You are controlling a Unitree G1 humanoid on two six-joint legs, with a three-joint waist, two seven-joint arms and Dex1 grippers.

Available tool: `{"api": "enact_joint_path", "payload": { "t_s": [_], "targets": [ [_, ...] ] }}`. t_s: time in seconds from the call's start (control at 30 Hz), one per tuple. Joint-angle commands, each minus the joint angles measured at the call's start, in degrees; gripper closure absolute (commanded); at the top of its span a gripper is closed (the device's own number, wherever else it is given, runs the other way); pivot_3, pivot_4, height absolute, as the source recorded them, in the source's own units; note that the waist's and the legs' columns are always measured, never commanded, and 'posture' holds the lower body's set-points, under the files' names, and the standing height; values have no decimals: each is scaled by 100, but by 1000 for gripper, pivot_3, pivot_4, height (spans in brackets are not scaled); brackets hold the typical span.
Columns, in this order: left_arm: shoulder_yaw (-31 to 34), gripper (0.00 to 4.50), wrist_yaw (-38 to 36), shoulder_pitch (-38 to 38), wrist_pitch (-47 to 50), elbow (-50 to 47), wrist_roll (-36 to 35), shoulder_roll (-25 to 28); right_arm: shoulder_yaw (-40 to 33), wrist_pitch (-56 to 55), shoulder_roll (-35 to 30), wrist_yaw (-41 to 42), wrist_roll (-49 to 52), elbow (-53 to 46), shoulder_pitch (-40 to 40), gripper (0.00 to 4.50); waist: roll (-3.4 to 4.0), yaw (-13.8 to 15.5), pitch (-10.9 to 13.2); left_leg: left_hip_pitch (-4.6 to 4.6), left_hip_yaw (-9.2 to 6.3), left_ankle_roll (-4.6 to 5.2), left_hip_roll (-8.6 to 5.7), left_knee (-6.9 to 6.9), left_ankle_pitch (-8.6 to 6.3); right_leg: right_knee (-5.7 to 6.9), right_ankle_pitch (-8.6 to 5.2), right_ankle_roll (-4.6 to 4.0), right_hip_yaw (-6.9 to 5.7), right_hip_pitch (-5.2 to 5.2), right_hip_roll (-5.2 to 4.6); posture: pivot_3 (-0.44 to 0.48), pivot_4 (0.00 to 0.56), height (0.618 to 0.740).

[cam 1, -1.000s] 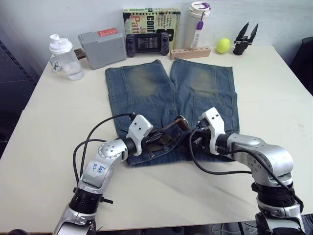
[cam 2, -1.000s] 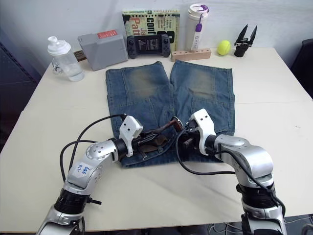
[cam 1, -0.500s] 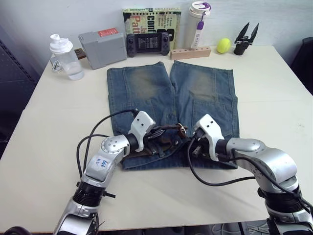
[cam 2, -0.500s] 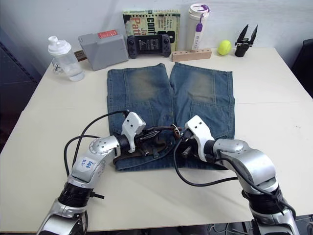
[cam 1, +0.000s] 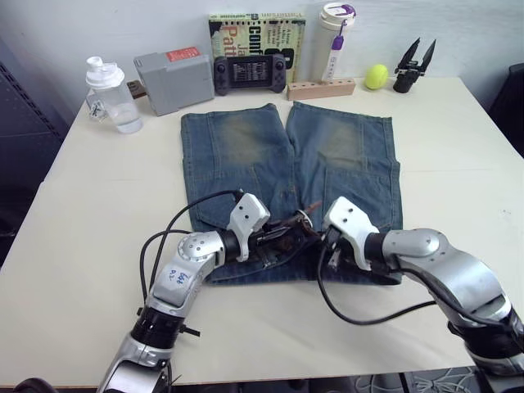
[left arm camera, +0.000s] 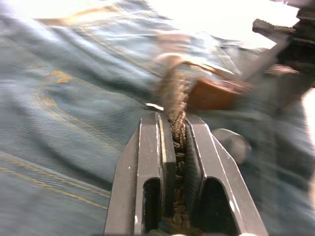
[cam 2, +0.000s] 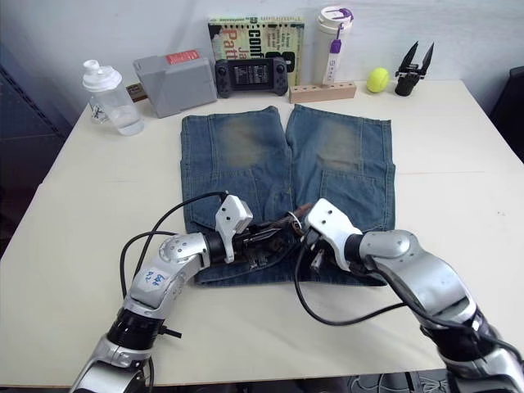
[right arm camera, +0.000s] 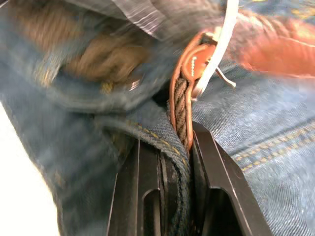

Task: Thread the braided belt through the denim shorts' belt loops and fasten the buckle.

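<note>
From the head, the shorts [cam 1: 286, 176] lie flat on the table [cam 1: 82, 213], both grippers meeting at the waistband. The left wrist view shows the left gripper [left arm camera: 176, 129] clamped on the belt [left arm camera: 174, 98]. The right wrist view, somewhat blurred, shows the right gripper [right arm camera: 176, 135] pinching belt and apparently denim near the buckle [right arm camera: 216, 54].

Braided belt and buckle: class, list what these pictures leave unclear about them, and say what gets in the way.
- Belt loops: in the head views, the left gripper and right gripper cover the denim shorts' waistband.
- Buckle: blurred in the right wrist view, so whether its prong is engaged cannot be told.
- Braided belt: its far end is blurred in the left wrist view.
</note>
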Motion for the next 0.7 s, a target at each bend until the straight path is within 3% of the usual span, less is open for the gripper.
{"api": "enact_joint_path", "payload": {
  "t_s": [0.03, 0.2, 0.37, 0.4, 0.43, 0.47, 0.5, 0.7],
  "targets": [
    [151, 4470, 346, -206, -432, 51, 214, -114, 348, -532, -167, 491, -122, -181, 196, 4458, -1, -4, 1, 0, 2, 0, 1, 0, 0, 0, 0, 0, 0, 0, 1, 0, 150, 722],
    [-198, 4470, -250, 51, -497, -306, 9, -101, 184, -571, 191, 364, -90, -38, 71, 4458, -2, -3, 1, -1, 0, 0, 4, 4, 0, 2, 0, 1, -1, 0, 1, 0, 150, 722],
    [-279, 4470, -141, 125, -691, -98, 260, -137, 198, -968, 158, 542, -307, -65, 93, 4458, -1, -7, 1, -1, -1, 0, 5, 3, 0, 0, 0, 0, -1, 0, 1, 0, 150, 722],
    [-233, 4470, -104, 120, -687, -63, 246, -171, 197, -1055, 111, 584, -373, -60, 116, 3958, -1, -6, 1, -1, -1, 0, 5, 3, 0, 1, 0, 0, -1, 0, 1, 0, 150, 722],
    [-196, 4470, -72, 113, -690, -33, 239, -195, 183, -1118, 74, 616, -412, -56, 138, 3958, -1, -1, 1, -1, -1, 0, 5, 3, 0, 1, 0, 0, -1, 0, 1, 0, 150, 722],
    [-189, 4470, -74, 112, -705, -14, 239, -196, 49, -1077, 77, 635, -328, -92, 167, 3224, -2, -2, 1, -1, -1, 0, 5, 4, 0, 1, 0, 0, -1, 0, 0, 0, 150, 722],
    [-193, 4470, -79, 114, -716, -5, 243, -192, -110, -980, 55, 685, -189, -167, 189, 3022, -1, 0, 1, -1, -1, 0, 5, 4, 0, 1, 0, 0, -1, 0, 1, 0, 150, 722],
    [-230, 4470, -75, 148, -715, -26, 278, -201, -1172, -421, -203, 1047, 629, -408, 132, 791, -2, 5, 1, -1, -5, 0, 5, 4, 0, 2, 1, 1, -1, 0, -1, 0, 150, 722]
  ]
}}
